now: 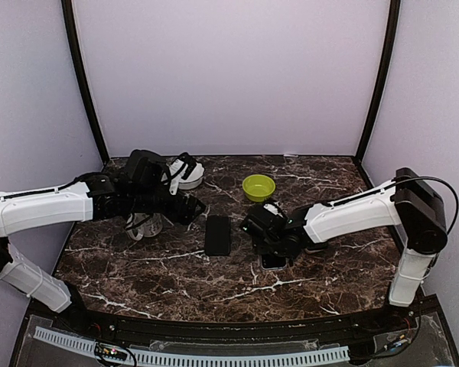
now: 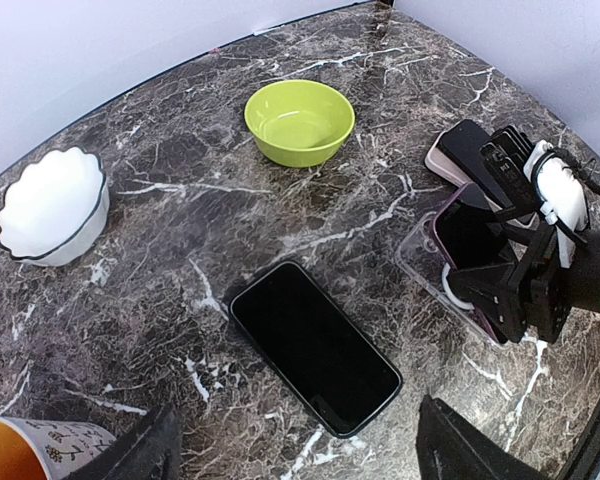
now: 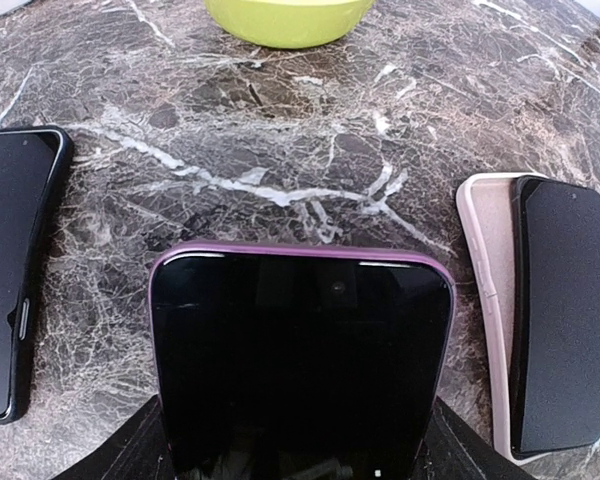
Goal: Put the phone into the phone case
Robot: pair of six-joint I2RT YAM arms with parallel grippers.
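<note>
**Phone held over case**

The phone (image 3: 300, 340) is clamped by its edges in the right gripper (image 3: 298, 452) and held tilted over the clear case (image 2: 415, 258), at 6 o'clock from the bowl (image 1: 258, 187). The left gripper (image 2: 300, 440) is spread wide and empty above a black phone (image 2: 315, 347).

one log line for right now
right gripper: shut on purple phone | phone tilted over clear case, not seated | left gripper: open, holding nothing

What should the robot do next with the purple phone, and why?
Probably the right tool should lower the purple phone flat into the clear case. The tool grips the phone, which looks tilted over the case, with one end raised, so it isn't seated yet.
</note>
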